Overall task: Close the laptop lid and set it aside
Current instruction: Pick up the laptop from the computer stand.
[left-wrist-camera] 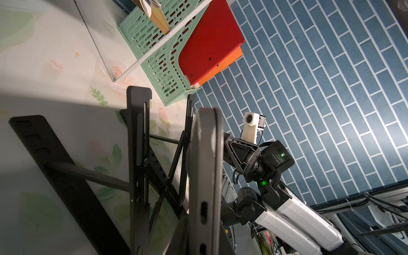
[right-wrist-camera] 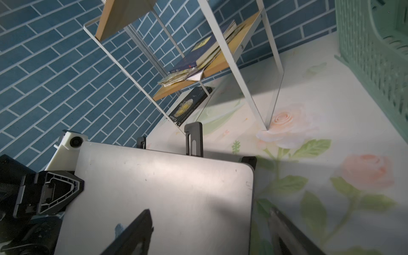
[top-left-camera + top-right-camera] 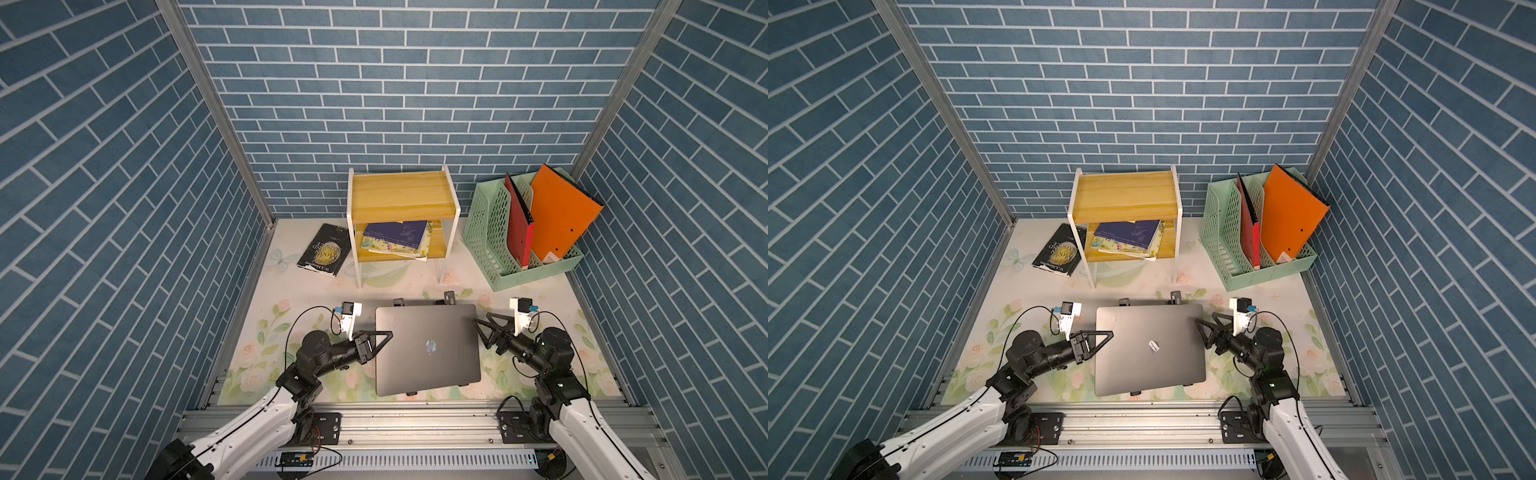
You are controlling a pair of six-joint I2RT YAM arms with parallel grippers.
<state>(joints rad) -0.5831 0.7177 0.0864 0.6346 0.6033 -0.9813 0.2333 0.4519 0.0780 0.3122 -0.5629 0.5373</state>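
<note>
Near the front of the table (image 3: 552, 293), the laptop (image 3: 428, 353) is held closed, logo up, above one black stand (image 1: 139, 154). The left gripper (image 3: 388, 333) is sitting pressed together at its left edge, pinching that edge. The right gripper (image 3: 480, 334) is hanging spread around the right edge. It should probably be clamping squarely before both carry the laptop level, clearing the stand's hooks. Counting: one laptop, two grippers, one shelf (image 3: 401, 195), one file rack (image 3: 482, 232).
</note>
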